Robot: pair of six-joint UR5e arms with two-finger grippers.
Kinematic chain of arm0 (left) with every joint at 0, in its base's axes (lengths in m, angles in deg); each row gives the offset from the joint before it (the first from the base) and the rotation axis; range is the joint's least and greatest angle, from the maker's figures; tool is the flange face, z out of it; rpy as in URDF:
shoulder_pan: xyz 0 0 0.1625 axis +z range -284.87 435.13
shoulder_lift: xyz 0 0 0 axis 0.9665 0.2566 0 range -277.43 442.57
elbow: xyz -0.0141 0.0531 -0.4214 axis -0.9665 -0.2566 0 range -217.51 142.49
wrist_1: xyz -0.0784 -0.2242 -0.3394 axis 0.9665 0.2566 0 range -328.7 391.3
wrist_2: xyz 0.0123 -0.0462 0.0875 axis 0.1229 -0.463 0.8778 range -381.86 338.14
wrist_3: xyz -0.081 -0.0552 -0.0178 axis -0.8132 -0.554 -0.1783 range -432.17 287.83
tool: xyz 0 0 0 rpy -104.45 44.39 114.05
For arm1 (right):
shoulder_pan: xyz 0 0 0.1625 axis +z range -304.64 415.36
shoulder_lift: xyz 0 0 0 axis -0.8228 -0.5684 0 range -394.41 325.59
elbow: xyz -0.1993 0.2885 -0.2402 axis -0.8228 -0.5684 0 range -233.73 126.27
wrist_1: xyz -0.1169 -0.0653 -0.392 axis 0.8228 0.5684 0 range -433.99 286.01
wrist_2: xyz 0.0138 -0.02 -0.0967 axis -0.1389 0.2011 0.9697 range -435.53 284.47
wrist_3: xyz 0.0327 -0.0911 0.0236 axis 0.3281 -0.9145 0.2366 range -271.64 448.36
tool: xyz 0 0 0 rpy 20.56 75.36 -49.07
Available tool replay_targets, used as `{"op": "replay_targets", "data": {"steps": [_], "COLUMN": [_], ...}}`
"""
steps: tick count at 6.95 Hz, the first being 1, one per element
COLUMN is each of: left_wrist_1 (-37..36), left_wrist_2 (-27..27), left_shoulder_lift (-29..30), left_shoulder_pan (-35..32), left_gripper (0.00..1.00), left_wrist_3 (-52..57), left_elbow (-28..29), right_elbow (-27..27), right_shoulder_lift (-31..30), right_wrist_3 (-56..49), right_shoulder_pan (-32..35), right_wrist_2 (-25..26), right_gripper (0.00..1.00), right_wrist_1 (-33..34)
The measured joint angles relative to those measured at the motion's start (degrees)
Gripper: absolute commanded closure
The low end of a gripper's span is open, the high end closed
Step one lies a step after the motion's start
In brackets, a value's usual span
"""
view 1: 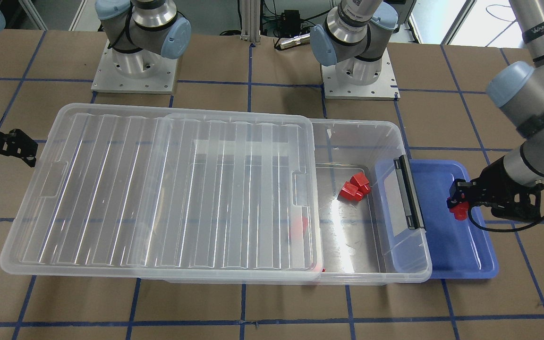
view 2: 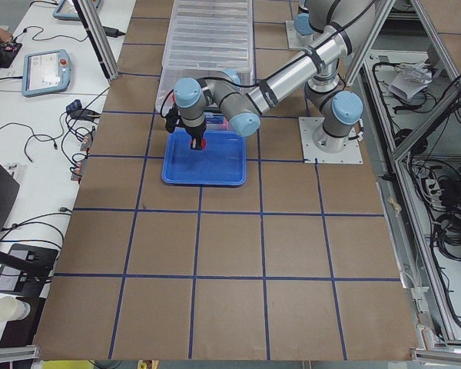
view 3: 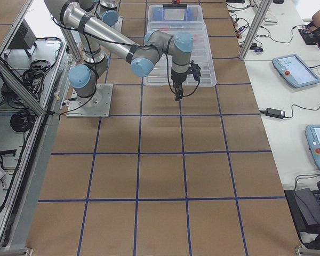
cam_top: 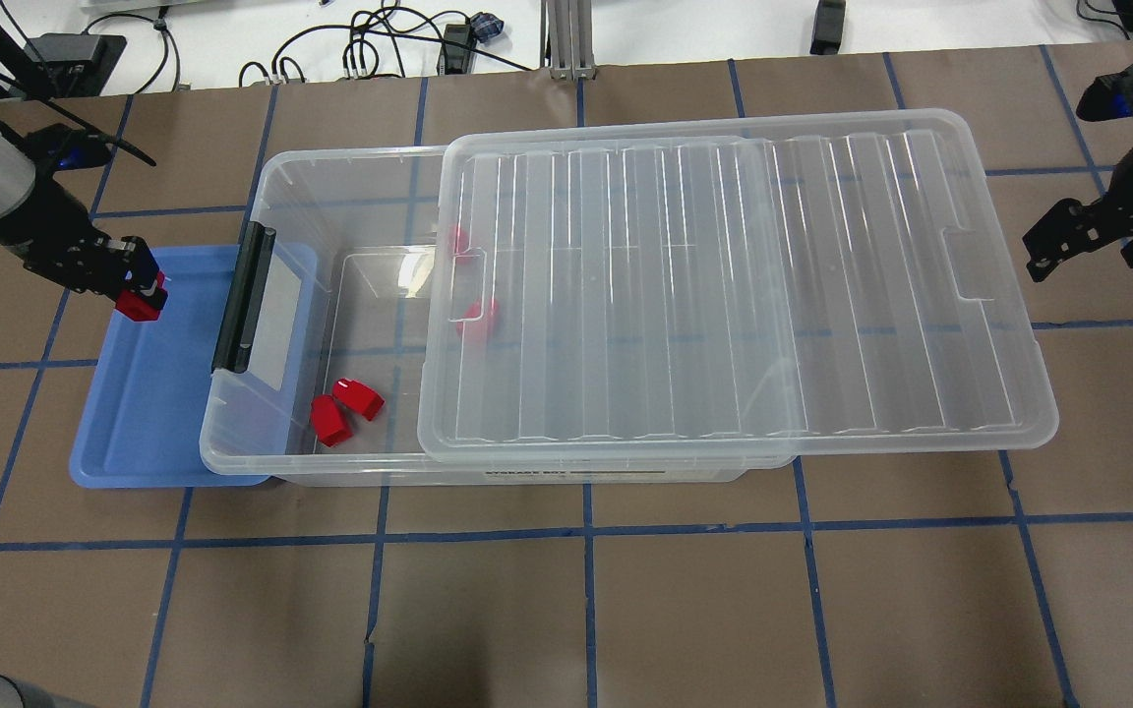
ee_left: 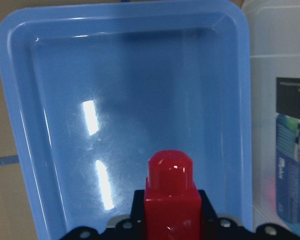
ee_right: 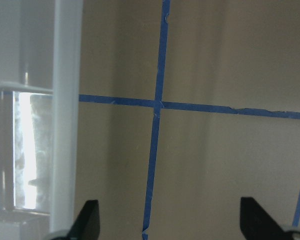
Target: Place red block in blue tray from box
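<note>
My left gripper (cam_top: pixel 137 288) is shut on a red block (cam_top: pixel 141 306) and holds it over the blue tray (cam_top: pixel 139 423), near the tray's middle. The left wrist view shows the block (ee_left: pixel 171 192) upright between the jaws, above the bare tray floor (ee_left: pixel 140 100). The clear box (cam_top: pixel 355 187) lies beside the tray, its ribbed lid (cam_top: pixel 724 285) slid toward my right side, leaving the tray end open. Two more red blocks (cam_top: pixel 345 408) lie in the open part. My right gripper (cam_top: pixel 1048 241) is open and empty, beside the lid's far end.
The box's black latch bar (cam_top: pixel 244 295) overhangs the tray's inner edge. Two further red blocks (cam_top: pixel 478 315) show dimly under the lid's edge. The table is brown with blue tape lines (ee_right: pixel 155 150). The arm bases (view 1: pixel 135 71) stand behind the box.
</note>
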Motion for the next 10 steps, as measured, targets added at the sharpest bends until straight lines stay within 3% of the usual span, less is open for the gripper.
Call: {"op": "replay_targets", "data": {"steps": [1, 2, 5, 8, 10], "left_wrist_1": [-5.0, -8.5, -6.5, 16.3, 25.8], "left_wrist_2": [0.0, 0.1, 2.8, 4.3, 6.8], "left_shoulder_lift": [0.6, 1.0, -0.9, -5.4, -9.0], "left_shoulder_pan": [0.4, 0.6, 0.2, -3.7, -12.3], "left_gripper": [0.23, 0.00, 0.00, 0.00, 0.00], "left_wrist_3": [0.3, 0.4, -0.3, -5.3, -16.5], "left_elbow": [-3.5, -5.8, -4.8, 9.7, 16.4], "right_elbow": [0.2, 0.2, 0.3, 0.3, 0.3], "right_shoulder_lift": [0.3, 0.3, 0.7, 0.7, 0.4], "right_wrist_3": [0.0, 0.1, 0.5, 3.5, 10.6], "right_shoulder_pan": [0.0, 0.0, 0.6, 4.6, 9.2], "right_wrist_2": [0.0, -0.1, -0.7, -1.0, -1.0], "right_gripper": [0.00, 0.00, 0.00, 0.00, 0.00], "right_wrist_1": [0.0, 0.0, -0.1, 0.0, 0.0]}}
